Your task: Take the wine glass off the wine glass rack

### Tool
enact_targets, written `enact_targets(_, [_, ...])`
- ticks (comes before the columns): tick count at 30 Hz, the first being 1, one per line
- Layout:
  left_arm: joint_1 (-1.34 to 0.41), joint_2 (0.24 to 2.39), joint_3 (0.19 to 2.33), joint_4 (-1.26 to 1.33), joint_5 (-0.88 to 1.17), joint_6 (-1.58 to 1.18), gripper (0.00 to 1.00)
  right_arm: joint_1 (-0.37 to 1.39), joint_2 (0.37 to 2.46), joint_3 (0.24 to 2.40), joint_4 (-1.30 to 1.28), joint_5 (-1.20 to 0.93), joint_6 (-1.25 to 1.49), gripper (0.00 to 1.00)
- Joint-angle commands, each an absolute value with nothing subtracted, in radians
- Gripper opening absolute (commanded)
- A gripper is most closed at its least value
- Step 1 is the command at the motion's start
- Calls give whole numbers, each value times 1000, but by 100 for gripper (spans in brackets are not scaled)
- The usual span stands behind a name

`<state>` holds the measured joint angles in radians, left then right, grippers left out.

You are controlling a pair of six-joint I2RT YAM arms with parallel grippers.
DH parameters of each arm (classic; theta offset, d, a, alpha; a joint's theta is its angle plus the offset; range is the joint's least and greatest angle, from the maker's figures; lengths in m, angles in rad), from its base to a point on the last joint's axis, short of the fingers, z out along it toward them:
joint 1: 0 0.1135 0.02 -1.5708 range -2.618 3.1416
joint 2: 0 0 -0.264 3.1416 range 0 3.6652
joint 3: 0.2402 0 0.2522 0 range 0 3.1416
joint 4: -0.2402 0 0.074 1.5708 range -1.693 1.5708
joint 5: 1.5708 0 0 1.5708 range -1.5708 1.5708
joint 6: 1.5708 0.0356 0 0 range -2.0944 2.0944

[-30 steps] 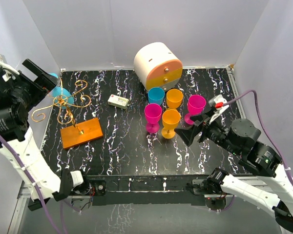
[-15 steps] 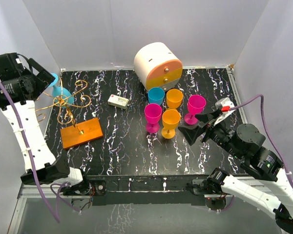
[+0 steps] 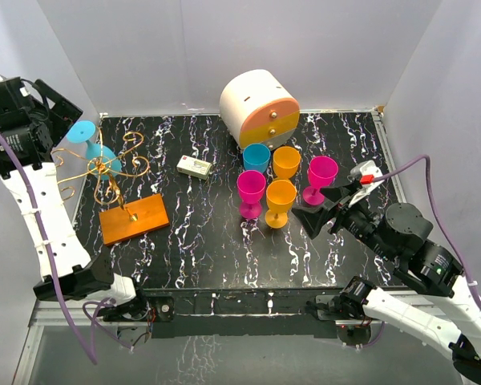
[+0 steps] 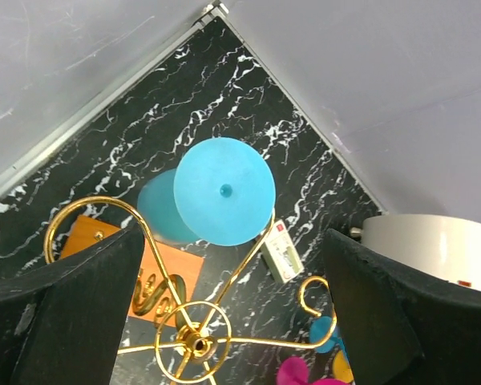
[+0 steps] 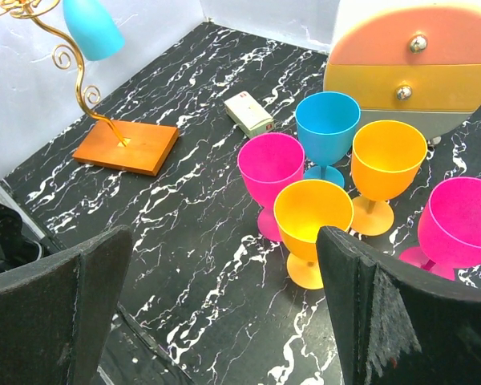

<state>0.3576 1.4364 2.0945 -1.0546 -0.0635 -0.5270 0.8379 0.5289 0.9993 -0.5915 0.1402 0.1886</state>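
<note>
Left jaws and right jaws both gape empty; the left backed toward eleven o'clock, so our wine glass (image 4: 224, 191) still hangs on the rack (image 3: 134, 217).

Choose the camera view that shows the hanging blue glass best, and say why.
The left wrist view: the blue glass fills the middle, foot towards the camera, bowl partly hidden behind. The top view shows it whole but small on the rack; the right wrist view catches only its bowl at the top edge.
</note>
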Motion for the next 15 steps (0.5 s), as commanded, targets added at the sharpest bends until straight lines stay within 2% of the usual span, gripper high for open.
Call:
enact_targets(1, [358,1416,2090,-1071,-53,-697,89,844,540,999,-541,154,177,98])
enact_targets(4, [357,1407,2063,-1092,-47,-805,87,844,538,1002,-541,155,186,98])
enact_targets(7, [358,1396,2028,-1107,-52,-908,80,844,536,1002,-539,154,196,98])
enact_targets(15, [359,1329,1860,-992,-47,-1083,67,844,525,1005,-544,167,208,98])
